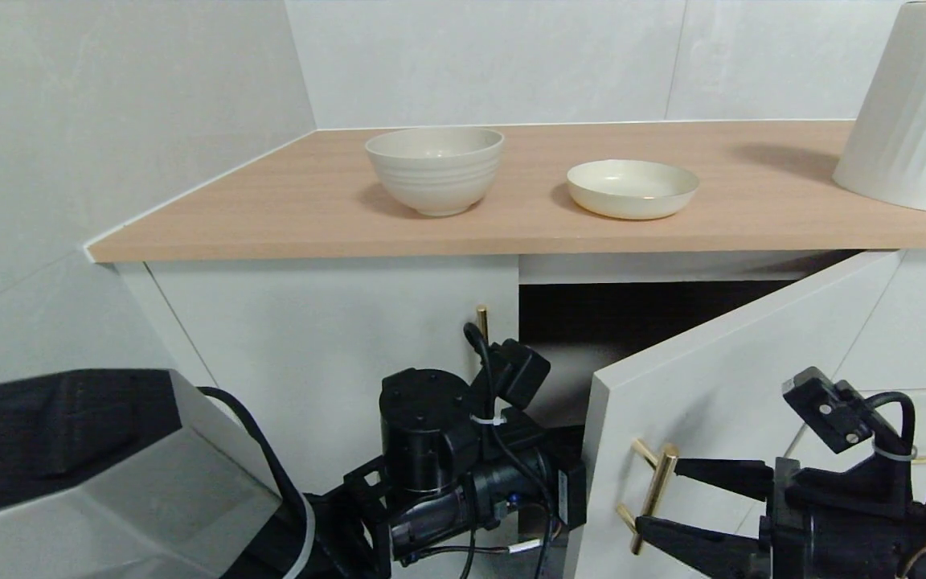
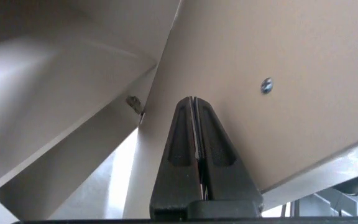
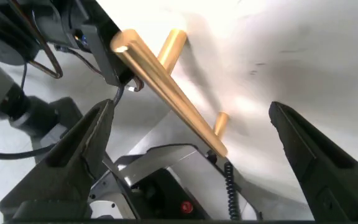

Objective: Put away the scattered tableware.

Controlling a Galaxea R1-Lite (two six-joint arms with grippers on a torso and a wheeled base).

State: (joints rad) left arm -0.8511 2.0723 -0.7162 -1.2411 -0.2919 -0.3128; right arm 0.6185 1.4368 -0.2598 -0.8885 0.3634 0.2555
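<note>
"Brass handle [image 1: 656,482] on the half-open cabinet door [image 1: 720,378], head view: your right gripper [image 1: 657,494] has its jaws spread either side of it. Where's the tableware?"

"Up on the wooden counter [image 1: 286,217]: a bowl [image 1: 435,169] and a shallow dish [image 1: 633,187], well apart from both arms."

"And the left wrist view?"

"Your left gripper [image 2: 193,106] has its jaws pressed together, close to the door's inner face, near a screw [image 2: 266,85]. I'd judge it could push while you pull."

"Right wrist view?"

"The handle [image 3: 166,78] crosses the gap slantwise. Centre it, square the fingers [image 3: 82,155] to the bar, close firmly, then swing along the hinge arc rather than pulling straight."
</note>
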